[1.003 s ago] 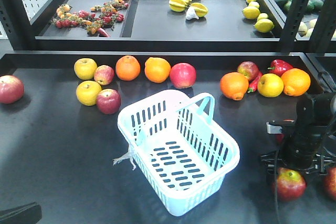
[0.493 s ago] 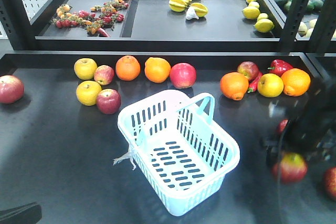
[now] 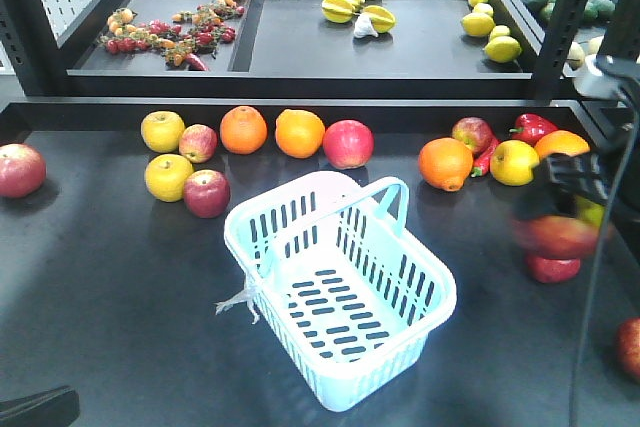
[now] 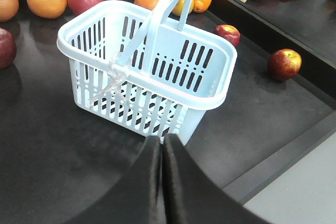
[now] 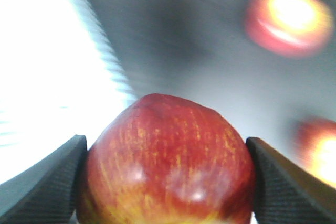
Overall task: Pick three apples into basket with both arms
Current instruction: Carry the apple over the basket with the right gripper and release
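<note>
- The right tool (image 5: 167, 182) grips one red apple (image 5: 167, 145). A black ridged pad presses each side of the fruit, and the jaws are spread to the apple's full width.
- In the front view this tool and its apple (image 3: 555, 235) show as a blur off the black surface (image 3: 120, 307). They hang well above it.
- A second apple (image 3: 553, 268) lies on the surface directly below the held one.
- The pale blue basket (image 3: 400, 347) sits to the left of the right tool, apart from it. No fruit shows inside it.
- The basket's hoop handle (image 3: 390, 189) stands upright across the basket's middle.
- The left tool (image 4: 163, 171) has its jaws pressed flat together and holds nothing. The basket (image 4: 142, 74) stands just ahead of it.
- A dark red apple (image 3: 207, 193) rests beyond the basket and to the left tool's left, among yellow fruit.
- The step in hand appears to be carrying the first of three apples to the basket.
- The next move likely calls for bringing the right tool over the basket's opening, clear of the handle. It would then lower and spread its jaws to drop the apple in.
- The left tool would need to open before it could take an apple.
</note>
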Tool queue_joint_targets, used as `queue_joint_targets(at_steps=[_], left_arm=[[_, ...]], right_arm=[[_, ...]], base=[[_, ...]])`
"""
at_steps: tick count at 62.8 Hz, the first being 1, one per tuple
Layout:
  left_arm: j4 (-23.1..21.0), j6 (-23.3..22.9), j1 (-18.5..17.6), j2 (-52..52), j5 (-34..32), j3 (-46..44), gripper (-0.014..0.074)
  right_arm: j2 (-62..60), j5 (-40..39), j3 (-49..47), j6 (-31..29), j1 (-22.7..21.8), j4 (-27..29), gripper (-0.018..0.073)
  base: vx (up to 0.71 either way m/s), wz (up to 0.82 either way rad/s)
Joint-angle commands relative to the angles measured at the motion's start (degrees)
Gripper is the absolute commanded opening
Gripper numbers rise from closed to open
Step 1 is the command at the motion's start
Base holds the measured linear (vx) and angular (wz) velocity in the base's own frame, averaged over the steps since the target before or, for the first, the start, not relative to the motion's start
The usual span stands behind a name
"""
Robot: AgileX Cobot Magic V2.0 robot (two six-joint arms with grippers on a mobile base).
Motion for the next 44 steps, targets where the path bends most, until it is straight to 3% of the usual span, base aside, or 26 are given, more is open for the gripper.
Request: queue_joint_targets(at_steps=[1,17,31,39,44], left_arm=[[-1.2,-0.4,-0.3,0.2,-3.6,-1.5,-0.0006],[-1.2,-0.4,-0.3,0.2,-3.6,-1.5,-0.0006],[-1.2,-0.4,-0.3,0.2,-3.6,-1.5,-0.0006],[-1.2,-0.4,-0.3,0.2,-3.6,-1.5,-0.0006],[-1.2,-0.4,-0.3,0.2,-3.5,-1.5,-0.0006]], right_arm=[[-1.1,-1.3,-1.2,-3.7,2.9,7.9,-0.0006],[8.7,-11.0,-1.2,-2.8,17.7,9.3,-0.0006],[18.1,-19.4,-1.2,-3.3,23.0,10.7,0.0015],[20.2,-20.0,-1.2,-6.3,23.8,12.0,0.0120],[20.6,-19.7,-1.2,-8.1,23.8,12.9,0.0249]], base=[[0.00,0.00],[0.00,0.00],[0.00,0.00],[0.00,0.00],[0.00,0.00]])
